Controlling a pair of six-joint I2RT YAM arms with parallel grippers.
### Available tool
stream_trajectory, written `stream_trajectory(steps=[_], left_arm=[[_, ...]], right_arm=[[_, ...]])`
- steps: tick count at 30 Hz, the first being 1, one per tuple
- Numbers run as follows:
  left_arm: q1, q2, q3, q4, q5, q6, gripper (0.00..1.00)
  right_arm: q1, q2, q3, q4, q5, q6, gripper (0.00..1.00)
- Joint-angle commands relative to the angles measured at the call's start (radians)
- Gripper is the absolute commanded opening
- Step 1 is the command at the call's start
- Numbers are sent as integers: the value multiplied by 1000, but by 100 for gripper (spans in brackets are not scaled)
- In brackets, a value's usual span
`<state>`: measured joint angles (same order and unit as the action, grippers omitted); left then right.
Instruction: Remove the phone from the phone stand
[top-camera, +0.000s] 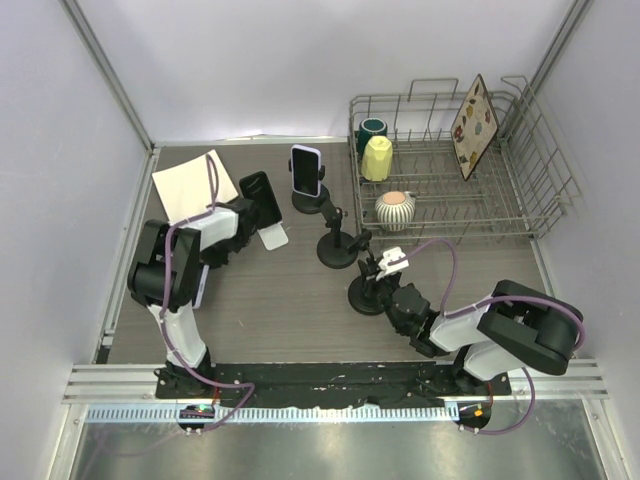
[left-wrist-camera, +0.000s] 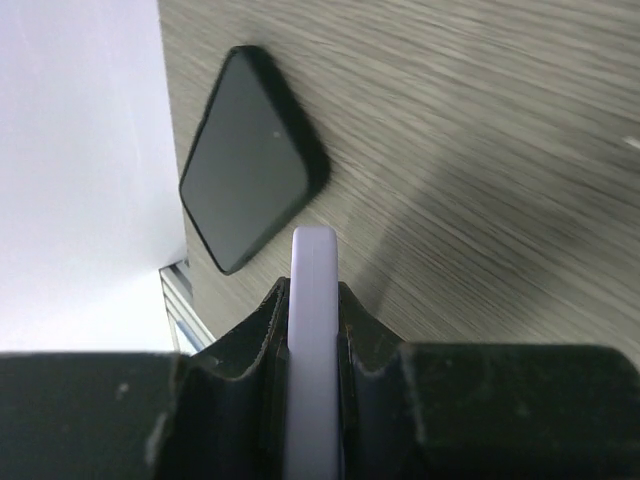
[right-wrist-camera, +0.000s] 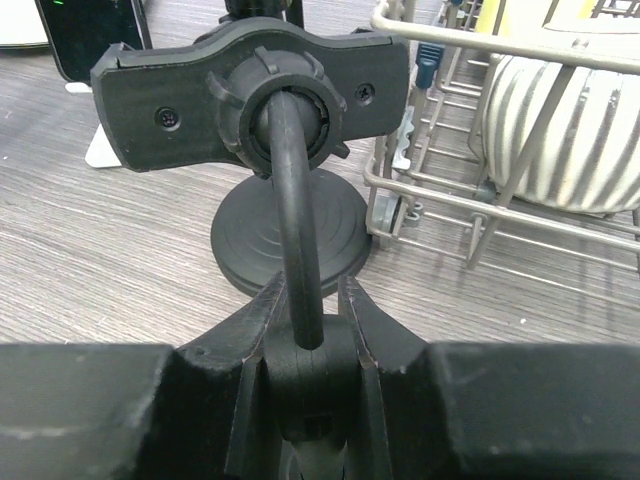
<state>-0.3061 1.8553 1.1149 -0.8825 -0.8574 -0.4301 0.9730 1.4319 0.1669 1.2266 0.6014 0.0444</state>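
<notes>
Pinching a phone in a pale lilac case, the left gripper (left-wrist-camera: 312, 300) is working beside a flat black object (top-camera: 258, 195), the phone already off its stand; the right gripper (right-wrist-camera: 308, 290) is clamping a stand stem (right-wrist-camera: 290, 180).

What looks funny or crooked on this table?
The white sheet lies at a slant near the back-left corner. The black stand pinched in the jaws of the right gripper holds no phone.

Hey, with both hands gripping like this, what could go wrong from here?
One: the left hand pinches a phone in a pale lilac case by its edge only, so it might slip or twist out. Two: the right hand clamps a black stand's neck close to the dish rack; swinging it could knock the rack.
</notes>
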Motion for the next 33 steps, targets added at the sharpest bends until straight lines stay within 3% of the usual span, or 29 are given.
stream_trajectory(steps=[1,12,13,14,17,24,33], left_arm=[[71,15,39,-26,-115,-4,6],[104,151,48,30,-120,34,18],[104,148,46,33,-118,36,22],[102,147,45,36,-117,37,33],[102,134,45,36,-109,39,47],[91,97,51,20,-109,36,53],[79,-42,28,22,9,51,81]], right_arm=[[-5,-42,-3,102,55,-26,1],[-8,-73,-15,106,77,-34,1],[-8,-77,-15,108,80,-35,1],[-10,-77,-15,108,81,-35,1],[-10,-79,-17,108,87,-40,1],[-13,-80,-17,106,83,-40,1],[-13,-97,-21,100,84,-64,1]])
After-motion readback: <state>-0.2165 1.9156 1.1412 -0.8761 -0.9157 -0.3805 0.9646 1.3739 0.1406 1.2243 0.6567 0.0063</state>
